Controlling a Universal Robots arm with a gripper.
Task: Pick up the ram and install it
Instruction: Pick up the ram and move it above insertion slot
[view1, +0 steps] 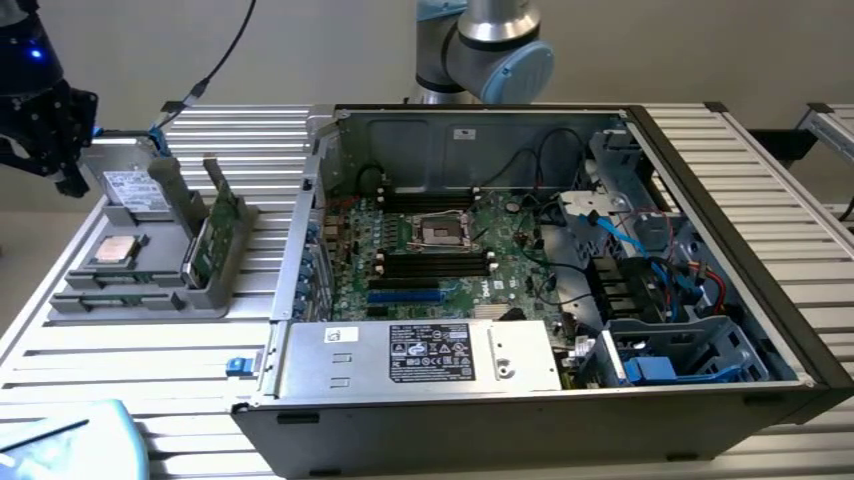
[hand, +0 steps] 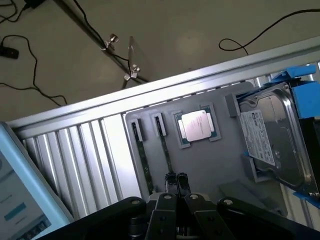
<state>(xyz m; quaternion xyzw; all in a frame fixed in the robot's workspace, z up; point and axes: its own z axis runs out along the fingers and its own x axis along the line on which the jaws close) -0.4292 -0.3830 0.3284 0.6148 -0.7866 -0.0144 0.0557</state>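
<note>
My claw (hand: 176, 179) is pressed together with nothing in it. I see it hanging above the grey tray (view1: 94, 300) on the exterior view's left. The ram (view1: 222, 245) stands on edge in a slot on the tray, apart from the claw, on the near side of the CPU (hand: 196, 125). A hard drive (hand: 275, 145) lies near the CPU.

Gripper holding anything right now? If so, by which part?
Nothing held. The gripper is shut empty above the grey tray; the ram sits in its tray slot.
</note>
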